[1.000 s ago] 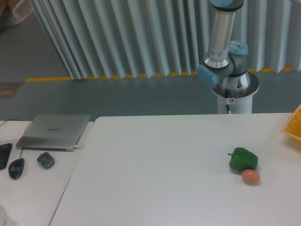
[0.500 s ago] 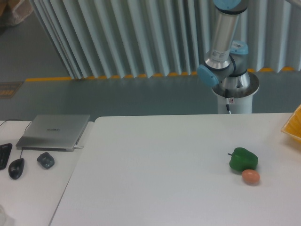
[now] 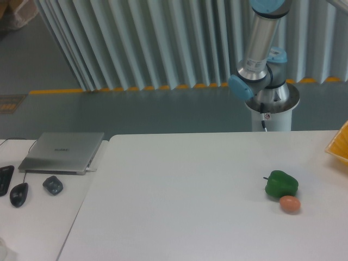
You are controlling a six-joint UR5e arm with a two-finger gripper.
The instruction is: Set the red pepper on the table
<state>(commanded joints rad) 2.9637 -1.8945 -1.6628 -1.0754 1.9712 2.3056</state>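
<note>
The red pepper is out of view. The large white table [image 3: 179, 190] fills the lower middle and right of the view. A green bell pepper [image 3: 281, 184] lies on it at the right, with a small orange-brown egg-shaped object [image 3: 290, 204] touching its front. Only the arm's lower segments and base [image 3: 265, 70] show behind the table's far edge; the arm rises out of the top of the frame. The gripper is out of view.
A yellow container's corner [image 3: 340, 144] shows at the right edge. An adjoining white desk at the left holds a closed laptop [image 3: 62, 152], a mouse [image 3: 19, 194], a small dark object [image 3: 53, 185] and a keyboard edge [image 3: 4, 178].
The arm's upright segment has leaned slightly to the right. Nothing on the table has moved.
</note>
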